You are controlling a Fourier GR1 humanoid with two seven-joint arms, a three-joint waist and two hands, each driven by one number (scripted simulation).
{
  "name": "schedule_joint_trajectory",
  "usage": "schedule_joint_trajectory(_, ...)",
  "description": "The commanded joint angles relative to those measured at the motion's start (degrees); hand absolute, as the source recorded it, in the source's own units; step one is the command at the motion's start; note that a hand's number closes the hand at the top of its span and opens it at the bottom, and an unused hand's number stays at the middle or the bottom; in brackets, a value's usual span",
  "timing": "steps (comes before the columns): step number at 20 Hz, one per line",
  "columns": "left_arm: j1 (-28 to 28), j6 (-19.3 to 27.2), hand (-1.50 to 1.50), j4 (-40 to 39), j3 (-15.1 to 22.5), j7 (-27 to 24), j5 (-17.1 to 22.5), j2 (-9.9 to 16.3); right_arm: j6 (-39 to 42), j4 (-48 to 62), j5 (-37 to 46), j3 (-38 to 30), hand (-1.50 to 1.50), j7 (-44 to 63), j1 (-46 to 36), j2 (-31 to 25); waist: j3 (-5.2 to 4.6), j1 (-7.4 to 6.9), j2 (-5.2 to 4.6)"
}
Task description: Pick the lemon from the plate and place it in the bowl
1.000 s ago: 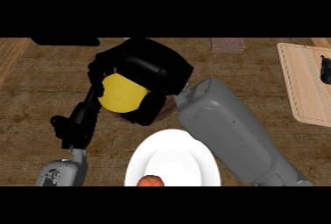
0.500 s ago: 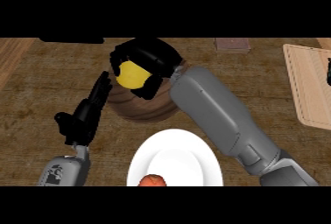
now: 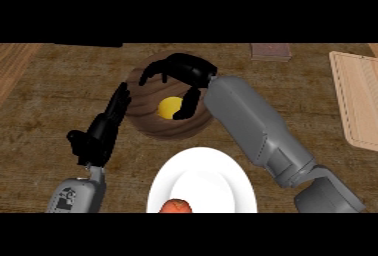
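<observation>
Because the task moves fruit away from it, the white plate [image 3: 203, 180] at the near edge of the worktop [image 3: 44, 100] now holds only a small reddish item [image 3: 176, 206] at its near rim, partly cut off by the view. Just left of the plate, the left robot hand [image 3: 100, 132] stretches away from the near edge with fingers straight and nothing in it, its tips close beside the left wall of the bowl [image 3: 148, 120], probably to be out of the other arm's way. Beyond the plate, toward the middle of the worktop, the wooden bowl has the lemon [image 3: 170, 106] lying inside it. Above the bowl's far side, the right robot hand [image 3: 184, 72] hangs with fingers spread and loosely bent, apart from the lemon, so the release looks done. A cutting board [image 3: 358, 100] lies at the right edge, a small brown block [image 3: 270, 51] at the far edge.
</observation>
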State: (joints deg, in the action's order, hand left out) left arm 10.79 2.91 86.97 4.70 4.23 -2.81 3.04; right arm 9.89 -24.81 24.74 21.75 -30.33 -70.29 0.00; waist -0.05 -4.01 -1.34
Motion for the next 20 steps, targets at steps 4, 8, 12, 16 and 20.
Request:
schedule_joint_trajectory(4,-0.1,-0.2,0.00,-0.1,-0.1,0.3,-0.2,0.3,6.2,5.7,-7.6,-6.1,-1.50,-9.8,-2.6,0.0,0.05,-0.28,-0.01)
schedule_joint_trajectory(8,-1.3,2.2,0.00,1.9,1.3,1.1,-2.0,-1.4,5.7,7.0,-11.7,-10.7,-1.50,-11.9,-3.2,0.0,0.07,0.80,0.43)
schedule_joint_trajectory(12,-2.8,-2.2,0.00,2.7,-2.1,0.7,1.9,2.4,9.0,9.6,-15.2,-15.1,-1.50,-10.0,-5.6,-1.0,0.04,1.21,0.68)
schedule_joint_trajectory(16,2.1,1.5,0.00,-0.3,-0.1,2.3,-1.0,-1.3,14.8,14.3,-17.1,-17.8,-1.50,-6.6,-9.2,-3.8,0.04,1.15,0.08)
schedule_joint_trajectory(20,-2.4,-0.6,0.00,1.8,-0.2,-0.6,0.0,0.2,21.4,16.6,-19.2,-20.3,-1.50,-5.9,-9.8,-6.7,0.04,0.42,0.08)
